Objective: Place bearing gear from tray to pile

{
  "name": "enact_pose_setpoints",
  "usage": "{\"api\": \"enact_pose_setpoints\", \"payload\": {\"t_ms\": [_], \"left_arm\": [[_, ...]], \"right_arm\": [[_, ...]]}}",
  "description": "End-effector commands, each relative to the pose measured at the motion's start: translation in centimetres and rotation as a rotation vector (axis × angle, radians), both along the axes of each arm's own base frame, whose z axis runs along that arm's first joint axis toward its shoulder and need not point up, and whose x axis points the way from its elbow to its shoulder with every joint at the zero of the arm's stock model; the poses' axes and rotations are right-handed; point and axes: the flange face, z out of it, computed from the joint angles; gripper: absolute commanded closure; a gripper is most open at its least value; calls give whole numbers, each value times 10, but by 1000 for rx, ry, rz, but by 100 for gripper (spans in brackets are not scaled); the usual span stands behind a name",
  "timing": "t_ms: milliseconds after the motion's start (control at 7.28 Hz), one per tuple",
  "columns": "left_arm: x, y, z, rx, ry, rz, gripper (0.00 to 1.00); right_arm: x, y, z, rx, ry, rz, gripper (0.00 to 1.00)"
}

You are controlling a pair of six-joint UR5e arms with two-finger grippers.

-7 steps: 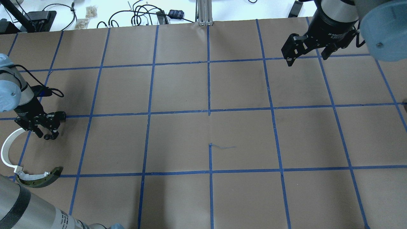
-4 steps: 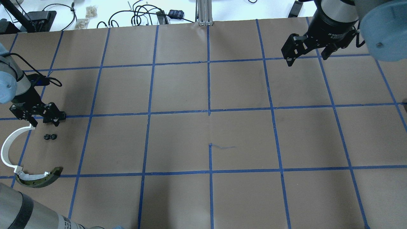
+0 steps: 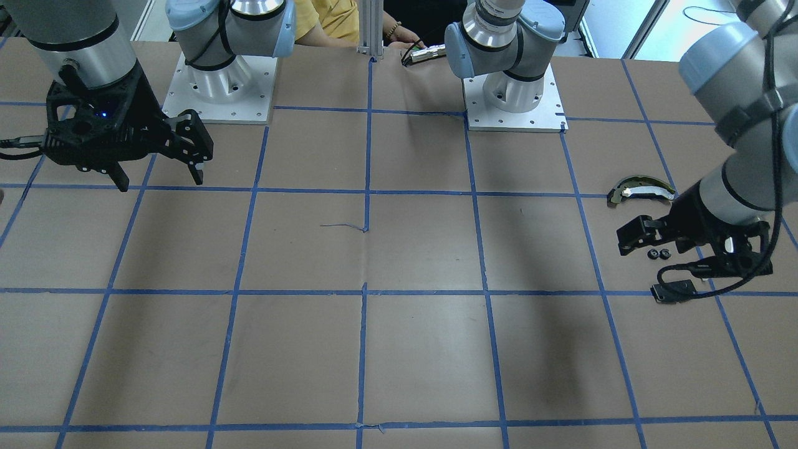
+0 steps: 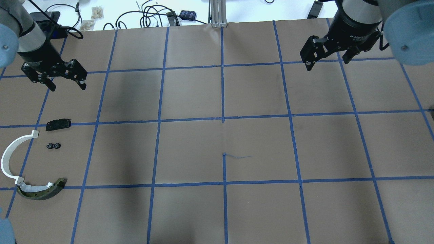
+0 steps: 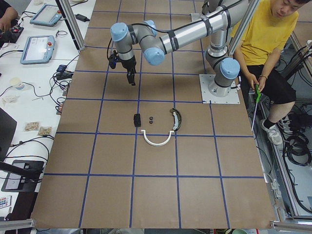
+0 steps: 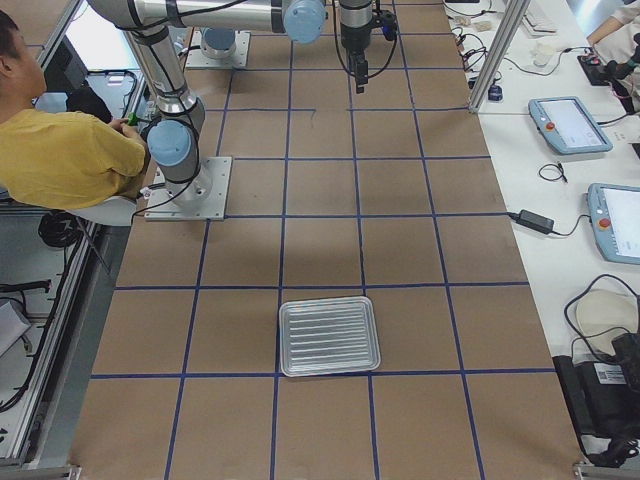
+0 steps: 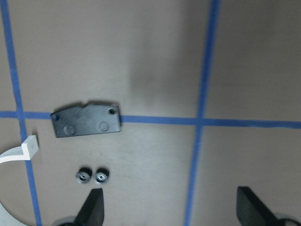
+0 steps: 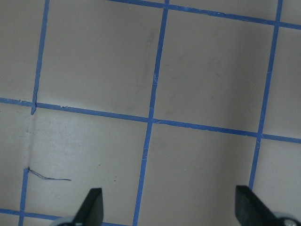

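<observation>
One brown table [image 4: 257,91], blue tape grid [image 4: 222,91], metal tray [image 6: 329,336], cables [image 4: 159,15] beyond

Table covering [image 4: 257,91]: was plain brown, crossed by blue tape grid [image 4: 190,119] | bearing gears [image 4: 57,146]: were dark grey-black | plate [image 4: 58,124]: was black | curved strip [image 4: 4,161]: was white | curved piece [image 4: 40,196]: was dark olive, cream inner face | tray [image 6: 329,336]: was silver, ribbed | left gripper [image 4: 66,84], right gripper [image 4: 327,64]: were black
</observation>
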Motion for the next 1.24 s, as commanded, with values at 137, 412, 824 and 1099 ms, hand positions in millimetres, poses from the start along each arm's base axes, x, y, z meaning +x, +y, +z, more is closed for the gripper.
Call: {"api": "enact_pose_setpoints", "payload": {"t_ms": [137,412,824,1099], "left_arm": [[-124,53,73,-84,-3,-56,0],[-147,89,72,-47,16,-63,0],[-146,114,69,-44,19,-68,0],[-146,115,69,-43,30,-68,0]], "right_arm": [[0,0,0,0,0,1,0],[0,0,0,0,0,0,0],[0,0,0,0,0,0,0],[-1,0,0,0,2,1,0]]}}
